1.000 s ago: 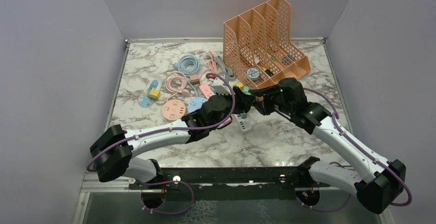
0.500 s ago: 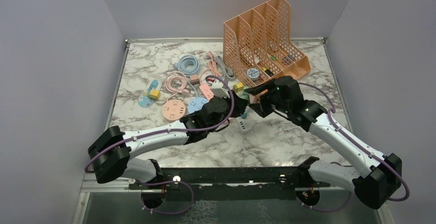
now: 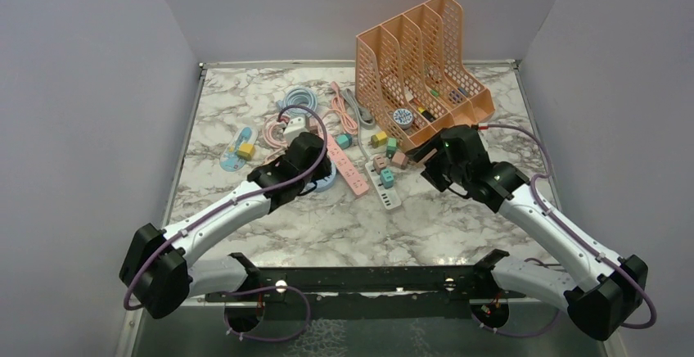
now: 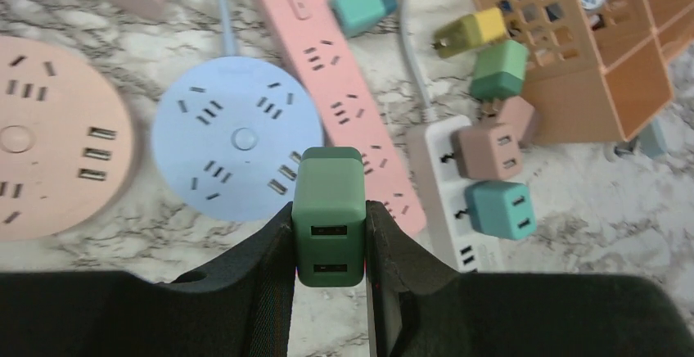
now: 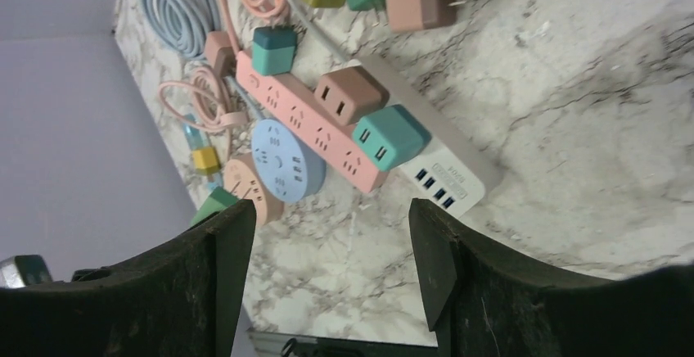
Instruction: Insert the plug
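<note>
Two plugs, one brown (image 4: 485,150) and one teal (image 4: 501,210), sit in the white power strip (image 4: 434,140). The left gripper (image 4: 329,219) is clamped on the dark green plug (image 4: 329,201), held to the left of that strip, past the pink strip (image 4: 327,70) lying beside it and over the edge of the round blue socket (image 4: 237,140). The right gripper (image 5: 331,234) hangs just right of the white strip with its jaws spread wide, holding nothing

Marble-patterned table (image 3: 409,226); plain lilac walls (image 3: 82,87) (three sides, evenly lit)
</note>
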{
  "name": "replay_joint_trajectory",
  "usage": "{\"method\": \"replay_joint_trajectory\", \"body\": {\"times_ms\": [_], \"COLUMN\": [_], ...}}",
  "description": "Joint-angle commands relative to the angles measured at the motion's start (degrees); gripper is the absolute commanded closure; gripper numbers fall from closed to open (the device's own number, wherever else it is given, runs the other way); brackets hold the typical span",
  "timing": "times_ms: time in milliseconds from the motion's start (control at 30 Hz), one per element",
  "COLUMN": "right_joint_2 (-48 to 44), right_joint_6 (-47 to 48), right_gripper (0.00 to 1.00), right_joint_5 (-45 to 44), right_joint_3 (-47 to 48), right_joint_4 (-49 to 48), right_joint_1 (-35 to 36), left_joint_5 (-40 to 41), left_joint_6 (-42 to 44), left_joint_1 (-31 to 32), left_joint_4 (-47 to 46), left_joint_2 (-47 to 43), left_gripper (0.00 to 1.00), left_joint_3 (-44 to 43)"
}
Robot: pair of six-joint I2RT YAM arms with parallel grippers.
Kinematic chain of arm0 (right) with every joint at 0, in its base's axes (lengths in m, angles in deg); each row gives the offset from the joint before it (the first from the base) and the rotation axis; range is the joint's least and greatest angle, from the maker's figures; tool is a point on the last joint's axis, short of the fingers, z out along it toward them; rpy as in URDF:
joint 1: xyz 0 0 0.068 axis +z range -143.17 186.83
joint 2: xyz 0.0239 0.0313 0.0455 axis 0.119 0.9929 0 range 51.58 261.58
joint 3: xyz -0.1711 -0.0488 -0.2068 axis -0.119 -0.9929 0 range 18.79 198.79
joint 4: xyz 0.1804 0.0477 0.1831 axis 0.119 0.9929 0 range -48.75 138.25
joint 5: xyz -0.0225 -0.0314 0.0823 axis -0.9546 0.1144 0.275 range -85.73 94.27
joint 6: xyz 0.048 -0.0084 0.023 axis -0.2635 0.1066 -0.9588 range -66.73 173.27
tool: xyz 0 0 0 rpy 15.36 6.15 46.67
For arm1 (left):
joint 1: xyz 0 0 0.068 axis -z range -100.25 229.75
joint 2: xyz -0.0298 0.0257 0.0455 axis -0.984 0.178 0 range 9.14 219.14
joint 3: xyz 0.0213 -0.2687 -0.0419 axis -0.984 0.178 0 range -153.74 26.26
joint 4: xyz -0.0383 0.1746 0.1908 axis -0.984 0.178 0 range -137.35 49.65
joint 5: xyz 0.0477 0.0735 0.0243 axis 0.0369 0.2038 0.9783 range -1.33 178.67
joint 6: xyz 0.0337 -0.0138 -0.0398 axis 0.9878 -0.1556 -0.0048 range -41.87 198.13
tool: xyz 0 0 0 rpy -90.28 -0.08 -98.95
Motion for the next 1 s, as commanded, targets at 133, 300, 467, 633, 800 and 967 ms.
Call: {"method": "replay_joint_trajectory", "body": {"times_ms": [133, 300, 467, 633, 800, 967], "right_joint_2": [-1.52, -2.32, -2.99, -1.70, -1.17, -1.32], "right_joint_6": [12.97, 15.49, 16.45, 17.58, 18.35, 18.58], "right_gripper": [0.32, 0.33, 0.34, 0.34, 0.34, 0.34], "right_joint_5": [-8.32, -9.59, -10.73, -11.28, -13.58, -14.63], "right_joint_3": [1.57, 1.46, 0.11, 0.53, 1.03, 0.73], "right_joint_4": [2.22, 2.29, 1.27, 0.90, 1.54, 1.11], "right_joint_1": [-0.32, -0.32, -0.32, -0.32, -0.32, -0.32], "left_joint_5": [-9.65, -8.92, -9.04, -4.45, -3.50, -4.16], "left_joint_6": [0.88, -1.71, -13.88, -22.23, -25.57, -30.09], "left_joint_1": [-11.47, -13.02, -12.98, -13.03, -12.90, -12.12], "left_joint_4": [11.26, 15.42, 17.18, 22.91, 29.02, 30.86], "left_joint_2": [1.83, 5.92, 7.40, 8.25, 12.42, 15.49], "left_gripper": [0.80, 0.82, 0.85, 0.97, 1.00, 1.00], "left_joint_3": [-2.79, -5.50, -5.00, -7.52, -12.80, -14.91]}}
